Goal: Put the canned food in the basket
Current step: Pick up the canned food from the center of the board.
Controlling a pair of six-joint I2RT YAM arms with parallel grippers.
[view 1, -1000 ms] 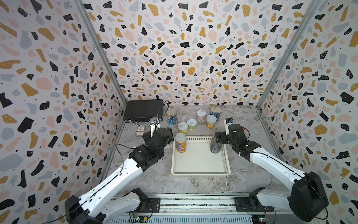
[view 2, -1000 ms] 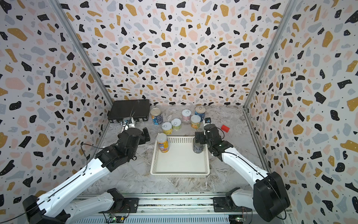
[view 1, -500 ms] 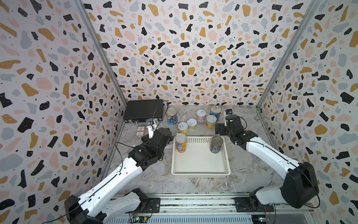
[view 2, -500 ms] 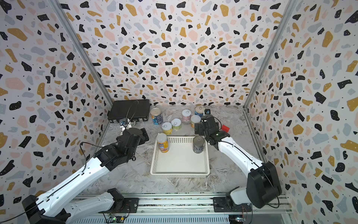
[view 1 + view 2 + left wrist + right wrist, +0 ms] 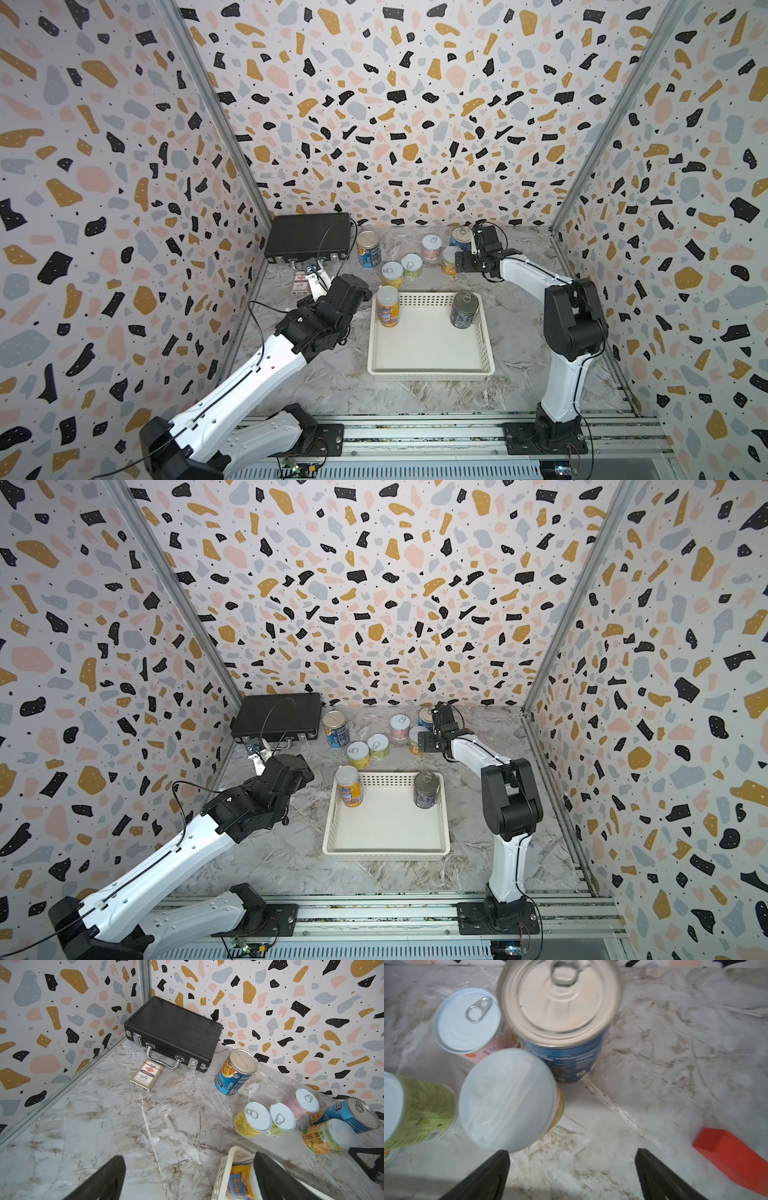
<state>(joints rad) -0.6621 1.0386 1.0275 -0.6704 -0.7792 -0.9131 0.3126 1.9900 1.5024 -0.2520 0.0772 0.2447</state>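
Hovering empty, jaws apart, the right pincer (image 5: 572,1152) sat just short of the blue pull-tab can (image 5: 508,1099), likely its next pick; two cans (image 5: 387,306) stood in the basket (image 5: 430,353) behind it.

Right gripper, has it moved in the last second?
Yes. The right gripper has left the navy can in the basket and moved toward the back wall, now open beside the blue pull-tab can.
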